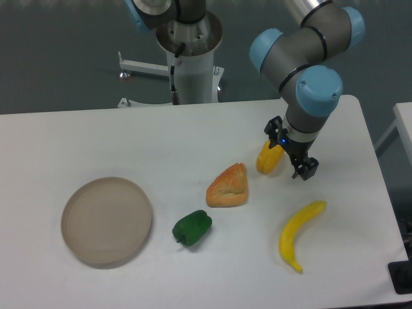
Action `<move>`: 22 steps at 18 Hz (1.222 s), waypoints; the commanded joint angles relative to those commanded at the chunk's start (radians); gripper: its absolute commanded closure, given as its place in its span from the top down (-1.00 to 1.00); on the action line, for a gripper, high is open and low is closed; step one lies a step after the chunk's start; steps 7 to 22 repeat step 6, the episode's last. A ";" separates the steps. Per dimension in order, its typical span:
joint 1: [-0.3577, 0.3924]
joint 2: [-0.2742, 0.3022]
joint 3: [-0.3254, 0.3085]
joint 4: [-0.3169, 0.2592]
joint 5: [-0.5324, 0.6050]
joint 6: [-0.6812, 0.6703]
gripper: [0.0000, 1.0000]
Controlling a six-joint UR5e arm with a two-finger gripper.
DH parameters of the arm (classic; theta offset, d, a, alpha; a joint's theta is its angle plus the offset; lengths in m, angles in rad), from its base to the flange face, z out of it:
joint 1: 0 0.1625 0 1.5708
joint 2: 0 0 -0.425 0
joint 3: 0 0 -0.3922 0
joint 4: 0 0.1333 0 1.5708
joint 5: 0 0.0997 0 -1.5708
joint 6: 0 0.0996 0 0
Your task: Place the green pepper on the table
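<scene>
green pepper (192,228) on table (77,141), claw (288,159) well apart

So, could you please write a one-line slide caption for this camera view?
Green pepper on the white table, gripper at the yellow-orange pepper.

Green pepper (192,228) glossy, on its side; resting on table (96,138)

Green peppers: one, the green pepper (192,228), on the table (77,138) near its middle.
Yellow-orange peppers: one (268,159), toward the right edge.
Bananas: one (299,232), near the front right corner.
Pastries: one croissant (228,187), mid-table.
Plates: one round beige plate (107,221), toward the front left corner.
Tables: one.
Robot arms: one.
Grippers: one gripper (291,156).
</scene>
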 joint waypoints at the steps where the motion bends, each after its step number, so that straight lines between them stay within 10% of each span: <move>1: 0.000 0.000 0.000 0.000 0.000 -0.002 1.00; 22: 0.000 -0.005 0.003 0.006 -0.008 -0.002 1.00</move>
